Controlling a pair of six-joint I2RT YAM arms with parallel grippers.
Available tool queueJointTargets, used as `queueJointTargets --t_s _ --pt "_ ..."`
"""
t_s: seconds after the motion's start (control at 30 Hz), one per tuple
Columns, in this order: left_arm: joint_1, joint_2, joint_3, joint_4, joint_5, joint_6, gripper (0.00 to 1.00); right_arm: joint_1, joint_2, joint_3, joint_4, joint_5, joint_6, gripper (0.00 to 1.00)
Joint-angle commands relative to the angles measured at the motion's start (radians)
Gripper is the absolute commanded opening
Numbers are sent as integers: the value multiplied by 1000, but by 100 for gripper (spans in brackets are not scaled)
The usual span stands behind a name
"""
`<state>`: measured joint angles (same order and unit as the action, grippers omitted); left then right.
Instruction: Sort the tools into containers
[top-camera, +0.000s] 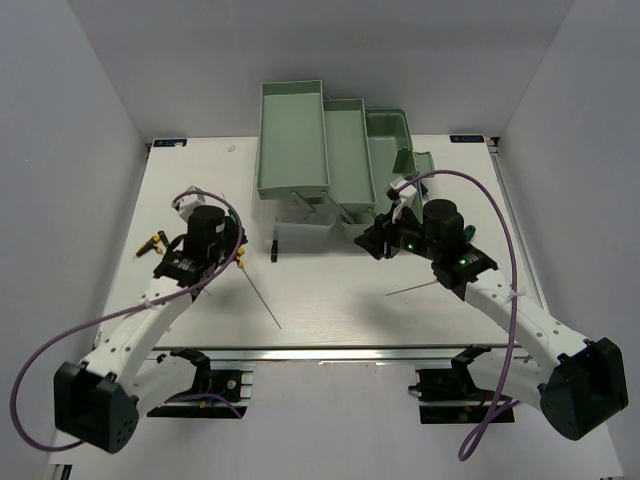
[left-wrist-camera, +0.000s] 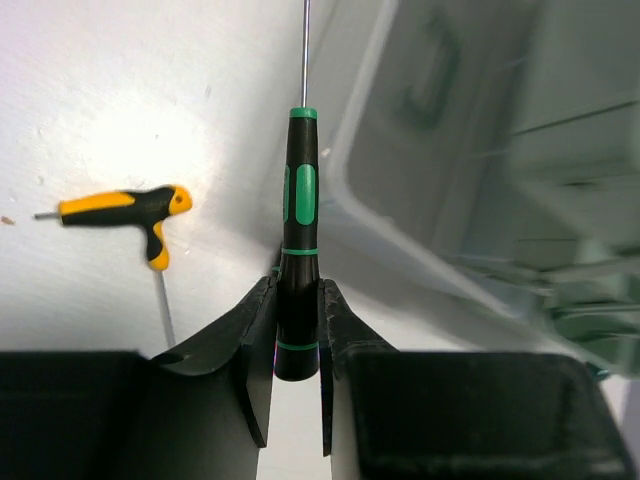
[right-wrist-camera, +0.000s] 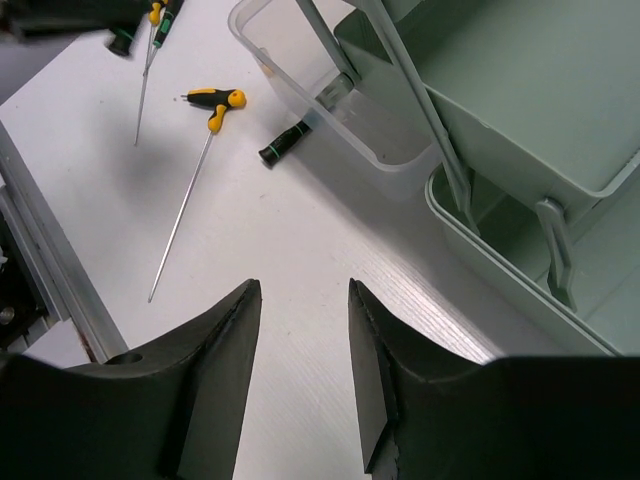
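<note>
2 arms reach over the white table (top-camera: 330, 290) in the top view, and the left one's bulky wrist hides its fingers. The mint-green trays (top-camera: 292, 140) stand stepped at the far edge, with a dark screwdriver (top-camera: 273, 243) just before them. A yellow-black driver (top-camera: 150, 242) lies left of the left arm (top-camera: 150, 320). A thin rod (top-camera: 410, 288) disappears under the right arm (top-camera: 520, 310).

From the left wrist, the left gripper (left-wrist-camera: 297, 295) is clamped tight on the butt of a green-black screwdriver (left-wrist-camera: 303, 190), whose shaft is cut off at the top edge. A T-handle driver (left-wrist-camera: 140, 208) lies apart on the left, and the trays behind are blurred.

From the right wrist, the right gripper (right-wrist-camera: 303, 290) has its jaws parted with nothing between them. A dark handle (right-wrist-camera: 285, 143) lies beyond, its far end lost against the clear bin (right-wrist-camera: 330, 110).
</note>
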<state>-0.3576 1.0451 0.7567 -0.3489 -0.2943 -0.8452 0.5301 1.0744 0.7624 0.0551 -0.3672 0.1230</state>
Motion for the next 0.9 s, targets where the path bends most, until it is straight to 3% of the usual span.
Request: queueJointTargets --t_s 0.0,0.07,0.17,0.23,0.43,0.53,0.63,0.73,0.87 --pt "-6 -131 95 -68 -74 1 13 -5 -14 41 46 -15 -26 46" --pt "-6 -146 156 -8 -43 37 13 -5 -14 40 46 -39 -39 46" --pt "-6 -108 252 120 71 110 13 -5 -8 41 43 -99 -88 38" --pt "-6 -30 341 162 122 142 13 -5 5 51 31 -131 -117 32" --pt "-6 236 477 257 293 193 18 -5 41 74 11 -150 -146 32" --pt "-6 349 521 265 365 196 24 -5 47 75 17 -145 -145 33" --pt "-6 415 559 238 388 202 39 -5 39 72 14 -130 -152 36" --pt "-6 420 576 225 385 215 53 -5 30 68 -4 -108 -166 43" --pt "-6 336 584 159 310 253 57 -18 13 55 -14 -76 -160 49"
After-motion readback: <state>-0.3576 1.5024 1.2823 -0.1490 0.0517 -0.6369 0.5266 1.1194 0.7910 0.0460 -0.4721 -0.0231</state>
